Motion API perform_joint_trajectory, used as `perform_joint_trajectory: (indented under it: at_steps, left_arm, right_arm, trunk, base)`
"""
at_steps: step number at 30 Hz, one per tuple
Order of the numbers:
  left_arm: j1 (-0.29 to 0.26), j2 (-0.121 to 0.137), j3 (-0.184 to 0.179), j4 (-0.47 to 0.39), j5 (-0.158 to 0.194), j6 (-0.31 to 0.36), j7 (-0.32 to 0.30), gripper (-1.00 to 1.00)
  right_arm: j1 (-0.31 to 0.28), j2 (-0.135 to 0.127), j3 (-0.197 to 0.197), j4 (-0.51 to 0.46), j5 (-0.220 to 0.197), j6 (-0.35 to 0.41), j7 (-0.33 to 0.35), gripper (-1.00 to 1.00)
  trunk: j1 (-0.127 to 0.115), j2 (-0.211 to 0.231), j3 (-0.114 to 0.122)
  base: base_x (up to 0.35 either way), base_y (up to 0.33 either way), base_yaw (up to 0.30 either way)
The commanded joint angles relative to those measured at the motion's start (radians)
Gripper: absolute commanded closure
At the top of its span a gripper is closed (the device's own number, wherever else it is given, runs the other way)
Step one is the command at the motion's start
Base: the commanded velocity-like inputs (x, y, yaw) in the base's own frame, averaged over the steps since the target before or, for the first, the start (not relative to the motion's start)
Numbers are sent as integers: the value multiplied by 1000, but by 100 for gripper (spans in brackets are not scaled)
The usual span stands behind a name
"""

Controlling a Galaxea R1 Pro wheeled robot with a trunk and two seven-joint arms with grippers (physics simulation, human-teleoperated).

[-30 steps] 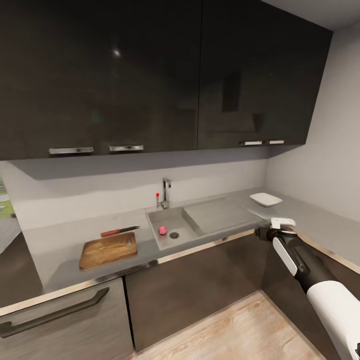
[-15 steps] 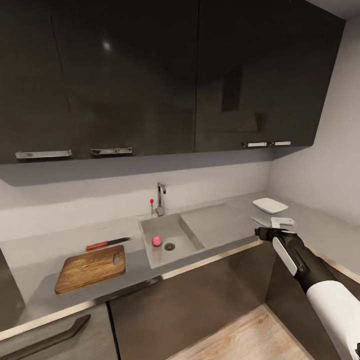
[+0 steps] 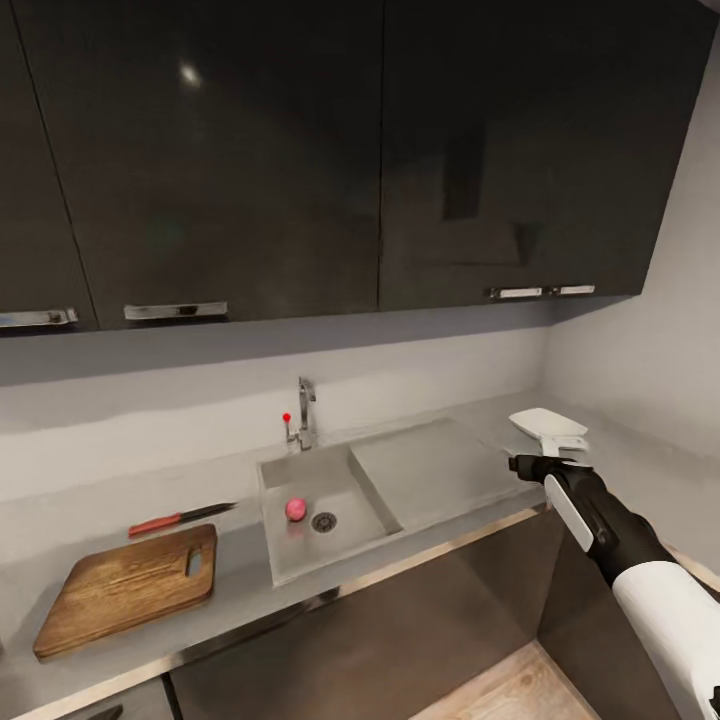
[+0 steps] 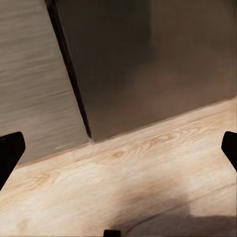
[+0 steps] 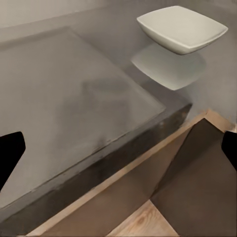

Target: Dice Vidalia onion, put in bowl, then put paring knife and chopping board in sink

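Over at the worktop, the small pinkish-red round onion sits in the rectangular grey metal sink, beside the drain. Left of the basin lies the dark brown wooden chopping board, with the red-handled paring knife just behind it on the glossy grey countertop. The shallow white squarish bowl rests near the corner. The right gripper hangs near the counter edge with fingers spread wide; the left gripper, equally parted, faces the pale wood floor and grey lower cabinets.

Countertop carries chopping board, paring knife, bowl.
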Motion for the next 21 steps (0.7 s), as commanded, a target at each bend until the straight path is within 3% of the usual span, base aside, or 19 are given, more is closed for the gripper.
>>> perform_joint_trajectory:
  at_steps: [1, 6, 21]
  left_arm:
    - [1, 0, -1, 1, 6, -1, 0, -100]
    - [1, -13, -1, 16, 5, -1, 0, -100]
    - [1, -22, -1, 37, 3, -1, 1, -100]
  right_arm:
    - [0, -1, 5, -1, -10, 2, -10, -100]
    - [0, -1, 6, -1, -10, 2, -10, -100]
    - [0, -1, 4, -2, -10, 3, -10, -100]
  trunk:
    - [1, 0, 0]
    - [1, 0, 0]
    - [1, 0, 0]
  base:
    - [341, -121, 0]
    - [191, -168, 0]
    - [7, -257, 0]
